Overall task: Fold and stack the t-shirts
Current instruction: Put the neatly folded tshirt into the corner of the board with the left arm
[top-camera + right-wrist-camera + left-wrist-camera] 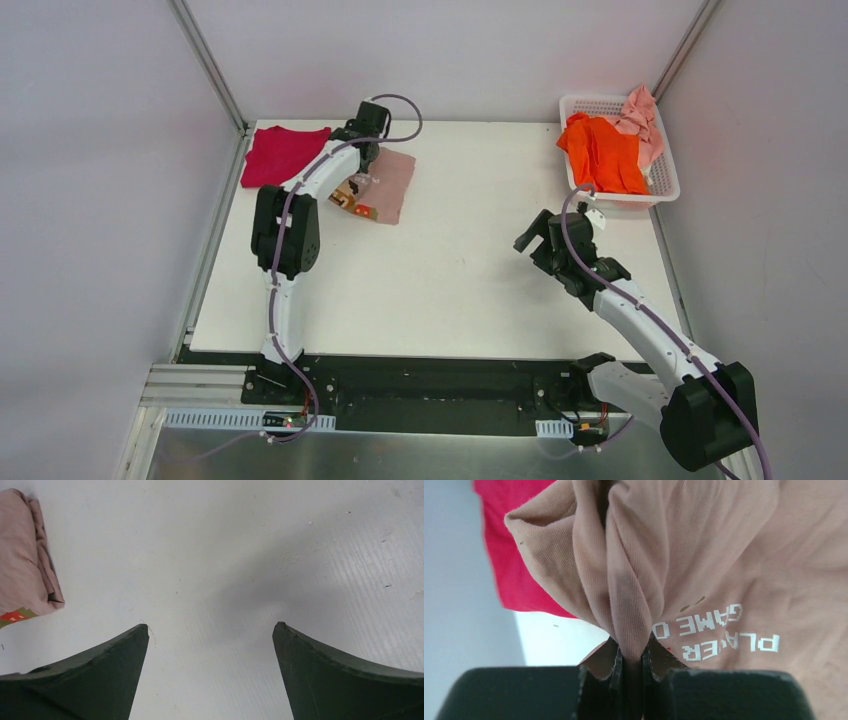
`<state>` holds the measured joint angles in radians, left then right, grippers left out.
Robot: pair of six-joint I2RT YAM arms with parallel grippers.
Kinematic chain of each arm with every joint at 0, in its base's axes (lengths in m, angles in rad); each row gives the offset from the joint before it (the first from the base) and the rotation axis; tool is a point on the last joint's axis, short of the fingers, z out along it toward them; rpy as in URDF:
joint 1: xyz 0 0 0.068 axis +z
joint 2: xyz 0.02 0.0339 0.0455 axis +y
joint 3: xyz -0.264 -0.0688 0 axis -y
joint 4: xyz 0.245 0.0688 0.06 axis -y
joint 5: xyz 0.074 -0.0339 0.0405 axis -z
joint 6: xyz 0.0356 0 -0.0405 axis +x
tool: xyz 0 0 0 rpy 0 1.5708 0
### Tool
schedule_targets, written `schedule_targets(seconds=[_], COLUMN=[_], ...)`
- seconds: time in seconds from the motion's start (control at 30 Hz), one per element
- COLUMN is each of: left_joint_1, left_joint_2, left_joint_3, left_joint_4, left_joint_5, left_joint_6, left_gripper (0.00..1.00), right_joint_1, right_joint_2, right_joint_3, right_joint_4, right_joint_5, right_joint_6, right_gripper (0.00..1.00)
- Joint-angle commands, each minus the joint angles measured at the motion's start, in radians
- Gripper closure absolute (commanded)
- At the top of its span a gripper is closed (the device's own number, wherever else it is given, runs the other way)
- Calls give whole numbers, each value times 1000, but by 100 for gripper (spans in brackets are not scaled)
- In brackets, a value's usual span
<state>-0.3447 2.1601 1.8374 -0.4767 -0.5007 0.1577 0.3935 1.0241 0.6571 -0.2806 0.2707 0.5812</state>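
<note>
While outstretched left pincer nips beige t-shirt | right pincer hovers spread

We record a white table filling the centre of the enclosure, its surface faintly ribbed and marked with small dark specks in the right wrist view. At 1 o'clock, in the far right corner of the table, stands a white plastic lattice basket. Pale grey wall panels close the 9, 12 and 3 o'clock sides, joined by aluminium posts at 11 and 1 o'clock. At 6 o'clock we note a black strip, a white slotted cable duct and a metal sheet.
</note>
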Motion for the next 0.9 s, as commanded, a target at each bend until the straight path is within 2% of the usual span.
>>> schedule_targets(seconds=[0.0, 0.3, 0.57, 0.87], left_joint_1=[62, 169, 200, 214], left_joint_2=[3, 32, 63, 19], left_joint_3=[120, 287, 424, 440], left_joint_4=[-5, -6, -8, -15], left_joint_5=[-89, -31, -26, 12], left_joint_6=[214, 292, 308, 281], left_gripper=[100, 100, 100, 100], right_joint_1=[5, 7, 7, 8], right_joint_2=[-16, 31, 65, 68], right_joint_3=[3, 18, 25, 24], right_joint_4=[23, 19, 21, 13], right_joint_5=[44, 70, 71, 84], right_joint_6=[-27, -38, -38, -38], right_gripper=[1, 1, 1, 1])
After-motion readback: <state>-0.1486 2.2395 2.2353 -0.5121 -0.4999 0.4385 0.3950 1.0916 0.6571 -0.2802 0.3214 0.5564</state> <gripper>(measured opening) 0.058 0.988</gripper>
